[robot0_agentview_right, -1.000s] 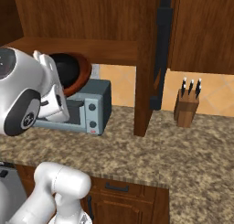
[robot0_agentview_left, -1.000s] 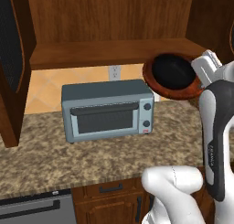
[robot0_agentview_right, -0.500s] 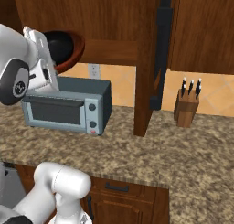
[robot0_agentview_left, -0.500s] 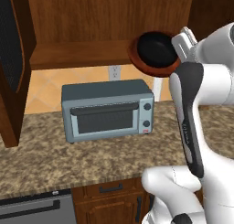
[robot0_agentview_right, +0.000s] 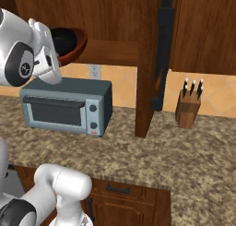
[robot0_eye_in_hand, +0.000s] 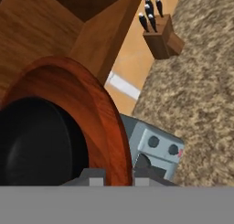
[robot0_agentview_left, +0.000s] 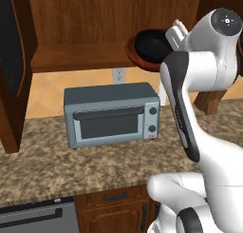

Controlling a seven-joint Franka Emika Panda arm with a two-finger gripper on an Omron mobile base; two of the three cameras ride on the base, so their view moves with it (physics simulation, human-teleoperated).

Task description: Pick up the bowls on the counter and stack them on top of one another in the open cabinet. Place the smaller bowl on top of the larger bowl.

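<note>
Reddish-brown and glossy with a smaller black bowl stacked inside, the bowl [robot0_agentview_left: 151,49] sits in the upper right of the left base view, tilted so its hollow faces the camera, level with the front edge of the open cabinet's [robot0_agentview_left: 90,18] plank shelf [robot0_agentview_left: 76,56]. In the right base view the same bowl [robot0_agentview_right: 69,43] appears in the upper left, just right of the white wrist and directly above the grey toaster oven [robot0_agentview_right: 69,105]. The gripper [robot0_eye_in_hand: 119,172] is clamped on the bowl's rim: in the hand view the brown rim [robot0_eye_in_hand: 98,118] runs down between the two dark finger tips at the bottom edge, with the smaller black bowl inside it filling the lower left.

The toaster oven [robot0_agentview_left: 111,114] stands on the speckled granite counter [robot0_agentview_left: 71,165], left of centre in the left base view, below the shelf and under a wall outlet [robot0_agentview_left: 119,75] on the tan backsplash. A cabinet door with a dark mesh panel [robot0_agentview_left: 10,42] hangs open along the left edge of that view. In the right base view a wooden knife block [robot0_agentview_right: 188,107] with dark handles stands on the counter [robot0_agentview_right: 175,160] at the right, well apart from the toaster oven, with a wooden cabinet upright [robot0_agentview_right: 147,68] between them. Dark wooden drawers [robot0_agentview_left: 114,203] show below the counter edge.
</note>
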